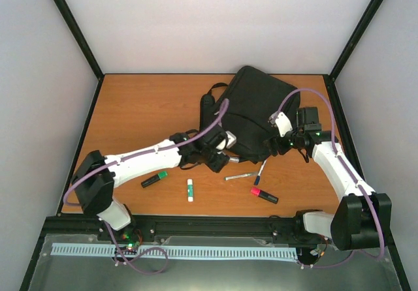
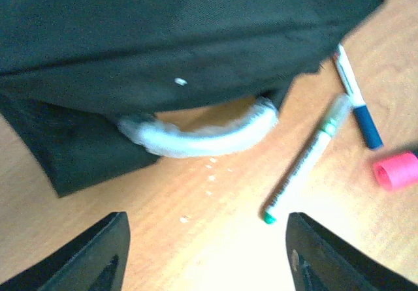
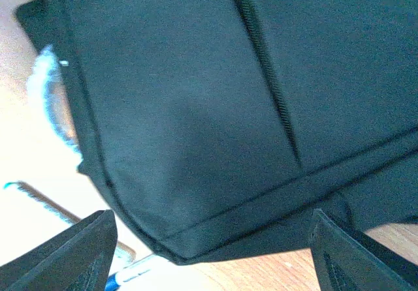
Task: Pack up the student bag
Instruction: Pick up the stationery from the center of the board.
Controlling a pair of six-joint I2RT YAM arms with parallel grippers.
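The student bag [image 1: 255, 108] is a big black backpack lying at the back middle of the table. Its pale grey loop handle [image 2: 202, 134] arches off its near edge. My left gripper [image 2: 209, 255] hovers just short of that handle, jaws apart over bare wood, holding nothing. It shows at the bag's near left corner [image 1: 219, 151] in the top view. My right gripper [image 3: 212, 258] is open at the bag's near right corner [image 1: 277, 144], with the corner of the black fabric [image 3: 228, 95] lying between its fingers, not clamped.
Loose items lie in front of the bag: a white marker with a green tip [image 2: 304, 160], a blue-capped pen [image 2: 356, 102], a pink-capped highlighter [image 1: 264, 195], a green highlighter [image 1: 154, 179] and a small white stick [image 1: 190, 189]. Black straps [image 1: 209, 105] trail off the bag's left side.
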